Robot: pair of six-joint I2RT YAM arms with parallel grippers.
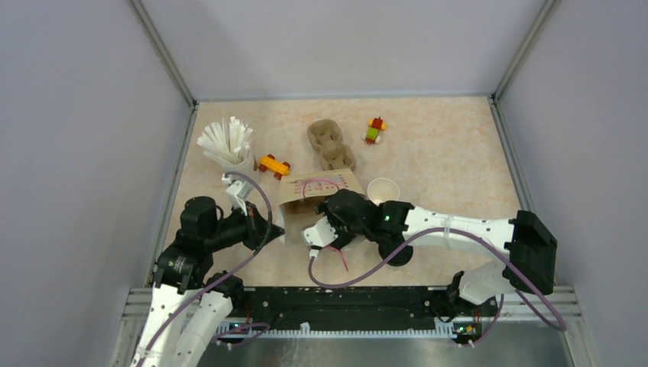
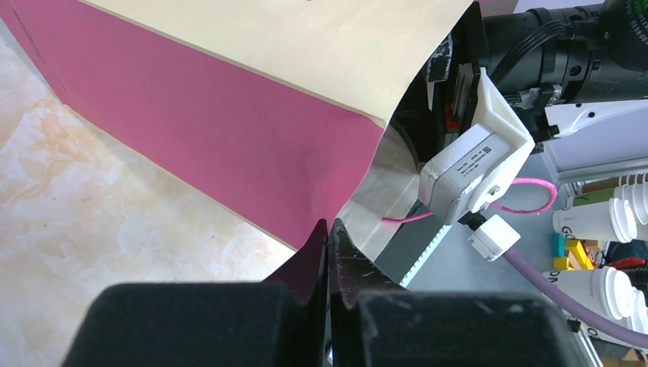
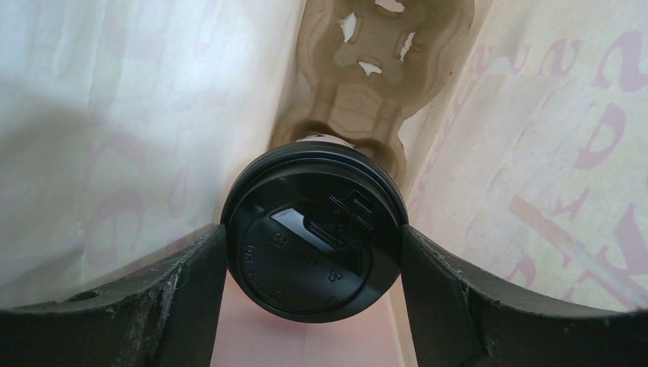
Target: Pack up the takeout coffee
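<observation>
Plainly, the right jaws grip a lidded paper cup, flat black plastic lid uppermost, inside the beige, pink-printed paper bag. The left jaws are pinched closed on that bag's edge. An unlidded white cup stands on the table at the bag's 3 o'clock.

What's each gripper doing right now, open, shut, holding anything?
Left gripper: shut on the edge of the bag.
Right gripper: open around and gripping the lidded cup, inside the bag.
</observation>
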